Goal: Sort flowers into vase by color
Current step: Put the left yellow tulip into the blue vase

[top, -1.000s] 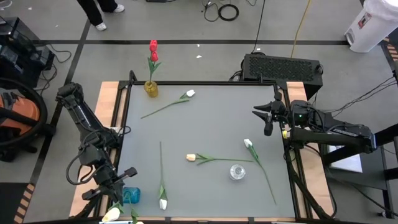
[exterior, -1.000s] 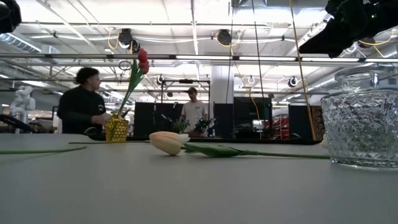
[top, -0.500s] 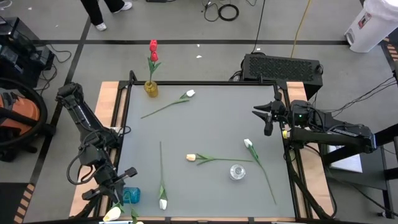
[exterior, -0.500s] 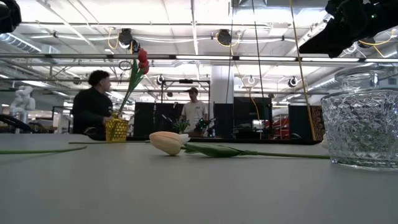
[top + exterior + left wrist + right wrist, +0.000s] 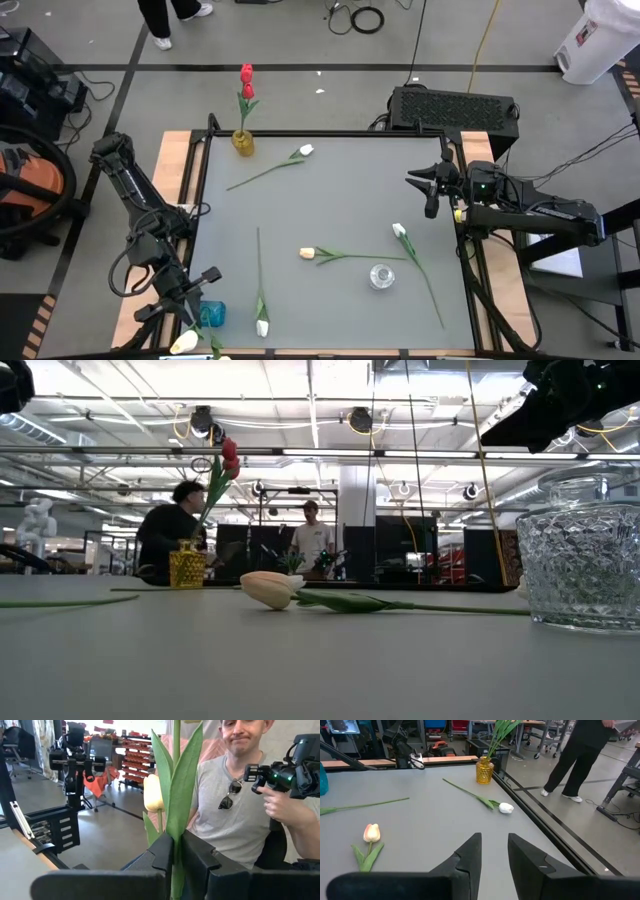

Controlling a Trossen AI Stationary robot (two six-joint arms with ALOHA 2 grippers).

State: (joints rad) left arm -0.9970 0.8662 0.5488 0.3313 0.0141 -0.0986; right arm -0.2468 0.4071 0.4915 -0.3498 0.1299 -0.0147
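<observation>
Lying scattered on grey table [image 5: 330, 220], tulips [image 5: 350, 256], left tool [image 5: 174, 854] pinching stem, right tool [image 5: 494, 851] parted, people behind.

Grey table [image 5: 330, 210]. Black case [image 5: 452, 107] on the floor beyond the table's far edge. Cable coil [image 5: 367, 18] farther off. Two people [image 5: 176, 540] [image 5: 312, 538] in the room behind.

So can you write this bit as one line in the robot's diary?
left gripper: at blue vase, fingers around cream tulip's stem | right gripper: waiting, empty | red tulips: in yellow vase
</observation>
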